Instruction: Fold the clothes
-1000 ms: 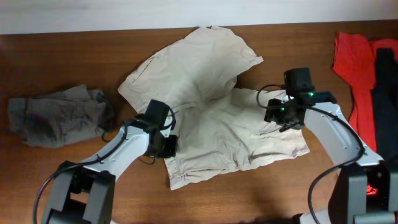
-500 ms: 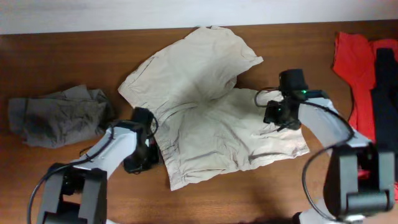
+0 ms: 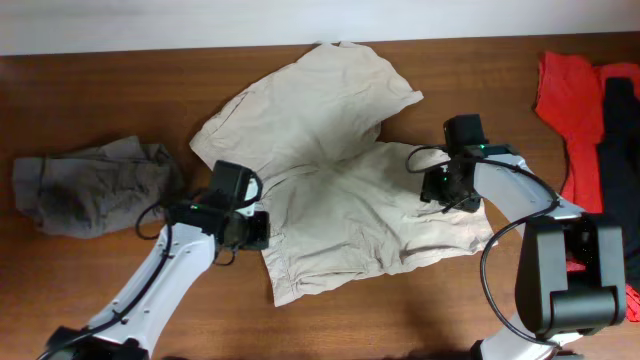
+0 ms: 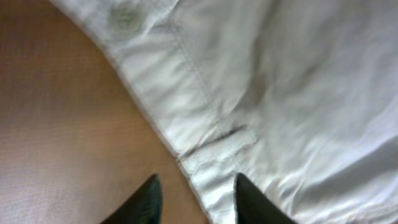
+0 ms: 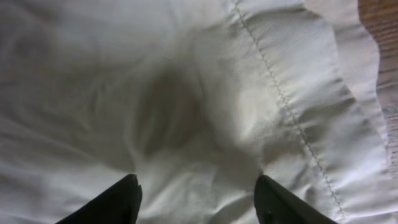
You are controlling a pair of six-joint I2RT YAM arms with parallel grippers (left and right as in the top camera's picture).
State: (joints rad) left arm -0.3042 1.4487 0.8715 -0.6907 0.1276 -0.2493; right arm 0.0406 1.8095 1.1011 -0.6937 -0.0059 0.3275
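Observation:
Large light beige shorts (image 3: 340,170) lie spread in the middle of the table, one leg folded up toward the back. My left gripper (image 3: 252,228) is open at the shorts' left waistband edge; in the left wrist view its fingers (image 4: 196,199) straddle the hem and belt loop (image 4: 217,146). My right gripper (image 3: 440,188) is open above the shorts' right side; its fingers (image 5: 196,199) hover over wrinkled beige cloth (image 5: 186,106). A gray garment (image 3: 90,185) lies at the left. Red (image 3: 570,110) and black (image 3: 622,150) garments lie at the right edge.
The brown wooden table (image 3: 120,90) shows around the clothes, and bare wood (image 4: 62,137) lies left of the waistband in the left wrist view. A white wall edge (image 3: 150,25) runs along the back.
My left gripper has moved right, back to the shorts' waistband edge. My right gripper has lowered slightly over the shorts. The shorts have not visibly moved.

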